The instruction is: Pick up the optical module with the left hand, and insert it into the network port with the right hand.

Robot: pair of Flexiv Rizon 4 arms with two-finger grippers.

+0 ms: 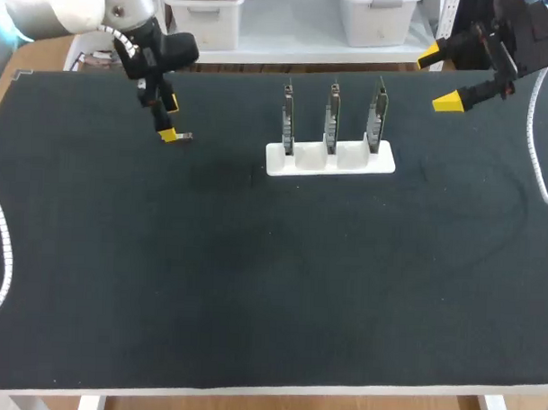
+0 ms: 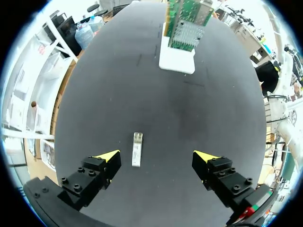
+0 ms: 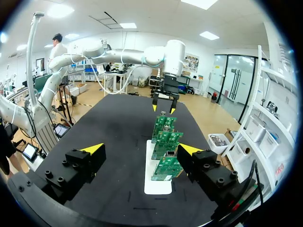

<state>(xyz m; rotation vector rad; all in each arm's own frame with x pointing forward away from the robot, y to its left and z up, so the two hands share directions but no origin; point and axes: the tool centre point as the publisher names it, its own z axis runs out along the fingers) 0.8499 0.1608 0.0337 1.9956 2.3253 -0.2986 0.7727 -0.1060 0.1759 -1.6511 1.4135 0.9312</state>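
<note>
While the left jaws stand wide apart just above the surface (image 1: pixel 253 285), the module (image 2: pixel 137 149) lies flat between them, much nearer one fingertip (image 2: pixel 109 154) than the other. Closing from here could shove or twist it into a crooked grip. The right jaws, also apart, hang with the boards (image 3: pixel 165 153) and their white holder (image 3: pixel 157 185) ahead.

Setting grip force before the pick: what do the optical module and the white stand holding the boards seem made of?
Optical module: likely metal, silvery with a dull sheen. White stand: probably plastic, plain matte white with blocky slots; not certain.
</note>
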